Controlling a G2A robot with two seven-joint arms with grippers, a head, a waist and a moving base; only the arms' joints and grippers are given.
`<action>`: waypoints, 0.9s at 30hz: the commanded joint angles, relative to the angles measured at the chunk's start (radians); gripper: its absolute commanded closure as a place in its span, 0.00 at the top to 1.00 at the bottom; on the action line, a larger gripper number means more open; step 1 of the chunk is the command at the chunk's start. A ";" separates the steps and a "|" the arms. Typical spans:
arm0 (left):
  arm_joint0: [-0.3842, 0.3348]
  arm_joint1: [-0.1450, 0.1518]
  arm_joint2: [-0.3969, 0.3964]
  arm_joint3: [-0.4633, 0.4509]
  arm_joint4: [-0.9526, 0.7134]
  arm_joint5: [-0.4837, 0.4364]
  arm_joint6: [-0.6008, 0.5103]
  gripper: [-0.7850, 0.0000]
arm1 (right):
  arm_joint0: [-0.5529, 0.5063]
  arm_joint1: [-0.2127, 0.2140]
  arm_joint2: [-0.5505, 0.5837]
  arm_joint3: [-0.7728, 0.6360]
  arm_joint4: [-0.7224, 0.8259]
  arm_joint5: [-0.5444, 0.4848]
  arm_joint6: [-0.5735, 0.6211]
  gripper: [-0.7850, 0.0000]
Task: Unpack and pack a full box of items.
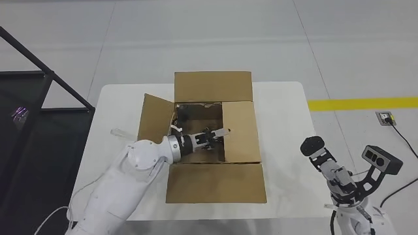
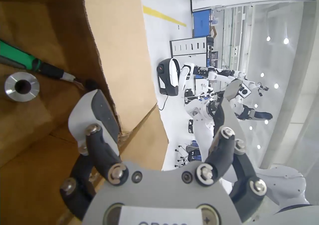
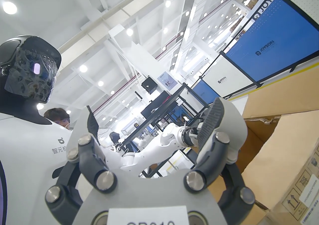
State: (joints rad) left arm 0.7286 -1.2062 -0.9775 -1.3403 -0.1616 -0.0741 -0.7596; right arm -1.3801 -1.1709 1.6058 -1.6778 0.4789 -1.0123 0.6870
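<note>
1. the cardboard box [image 1: 213, 86] sits in the middle of the white table [image 1: 281, 104] with its flaps open. seen from above, the right flap covers part of the opening.
2. on its floor lie a green-handled screwdriver [image 2: 17, 55] and, just beside it, a short metal cylinder [image 2: 22, 86] with a bore, standing on end.
3. the left gripper [image 2: 165, 91] is in the box, spread wide and holding nothing. one finger [image 2: 99, 109] is inside by the cardboard wall, and the wall's edge stands between the two fingers.
4. the right gripper [image 3: 154, 111] is by the table's right edge, apart from the box, spread and empty.
</note>
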 commanded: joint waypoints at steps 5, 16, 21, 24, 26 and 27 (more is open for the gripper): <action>-0.057 -0.035 0.073 0.127 -0.030 -0.061 0.024 1.00 | -0.003 -0.001 0.004 -0.003 0.007 0.000 0.005 1.00; -0.107 -0.089 0.154 0.254 -0.059 -0.155 0.073 1.00 | -0.022 -0.005 0.013 -0.021 -0.023 0.000 -0.022 1.00; -0.110 -0.096 0.152 0.277 -0.065 -0.213 0.048 1.00 | -0.036 -0.007 0.018 -0.036 -0.039 0.000 -0.040 1.00; -0.104 -0.097 0.142 0.272 -0.063 -0.235 0.044 1.00 | -0.043 -0.009 0.019 -0.044 -0.047 0.000 -0.047 1.00; -0.097 -0.096 0.131 0.259 -0.071 -0.249 0.044 1.00 | -0.045 -0.010 0.018 -0.049 -0.051 0.000 -0.052 1.00; -0.094 -0.095 0.126 0.249 -0.072 -0.255 0.041 1.00 | -0.046 -0.010 0.017 -0.051 -0.054 0.000 -0.053 1.00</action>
State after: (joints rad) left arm 0.6309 -1.3020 -0.8457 -1.0810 -0.2307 -0.3228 -0.7166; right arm -1.4252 -1.1805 1.6239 -1.7270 0.4273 -1.0123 0.6350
